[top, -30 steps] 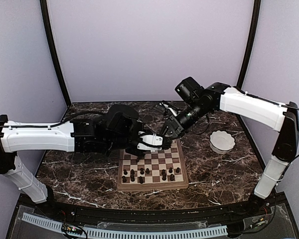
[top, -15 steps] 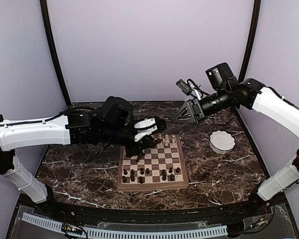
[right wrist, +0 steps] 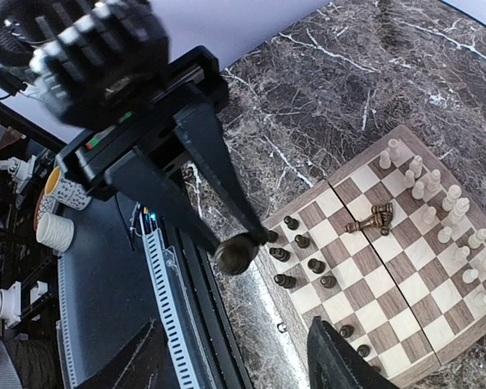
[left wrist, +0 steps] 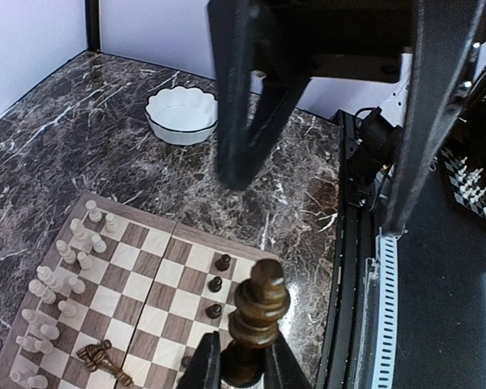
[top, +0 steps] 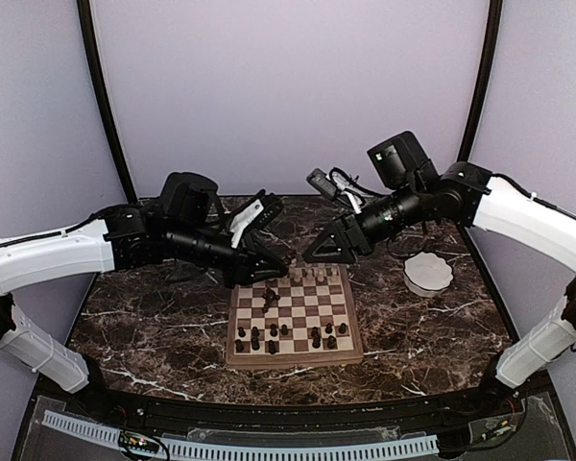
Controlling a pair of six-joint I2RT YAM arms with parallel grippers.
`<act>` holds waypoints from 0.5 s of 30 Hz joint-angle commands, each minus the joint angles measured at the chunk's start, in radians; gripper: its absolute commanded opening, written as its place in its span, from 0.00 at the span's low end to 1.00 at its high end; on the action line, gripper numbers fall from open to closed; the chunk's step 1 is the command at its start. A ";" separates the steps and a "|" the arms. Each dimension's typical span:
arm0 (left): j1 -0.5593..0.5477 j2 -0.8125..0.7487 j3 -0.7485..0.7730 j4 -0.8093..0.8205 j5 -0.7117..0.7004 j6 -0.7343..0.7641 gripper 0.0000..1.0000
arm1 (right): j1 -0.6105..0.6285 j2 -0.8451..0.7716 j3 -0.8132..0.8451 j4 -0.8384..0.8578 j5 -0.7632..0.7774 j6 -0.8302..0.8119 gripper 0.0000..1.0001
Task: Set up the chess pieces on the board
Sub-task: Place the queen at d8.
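Within the last second the two arms have drawn apart from their meeting over the far edge of the board (top: 293,362). The right gripper (right wrist: 241,340) now has its jaws spread wide and empty, while the left gripper (left wrist: 236,365) hangs above the board with its jaws clamped on one dark brown piece (left wrist: 257,304). This looks like a finished hand-over, but that piece probably goes next back to the right gripper. By count there is one board, one white bowl (top: 428,280) on the desk (top: 154,327), and one carried piece. Roughly a dozen dark pieces (left wrist: 223,262) stand in the near rows. Two fallen dark pieces (left wrist: 104,359), perhaps three, lie mid-board. The pale pieces (left wrist: 97,241) fill the two far rows, too small to count exactly.
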 commanded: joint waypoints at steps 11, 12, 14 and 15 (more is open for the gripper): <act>0.032 -0.003 -0.059 0.141 0.142 -0.053 0.01 | 0.022 0.108 0.091 0.080 -0.030 0.000 0.56; 0.032 -0.003 -0.063 0.147 0.141 -0.057 0.01 | 0.022 0.110 0.090 0.077 -0.040 0.001 0.56; 0.035 0.002 -0.069 0.180 0.149 -0.076 0.01 | 0.022 0.116 0.094 0.066 -0.056 -0.001 0.56; 0.035 0.008 -0.070 0.186 0.153 -0.086 0.02 | 0.022 0.120 0.099 0.060 -0.056 -0.005 0.55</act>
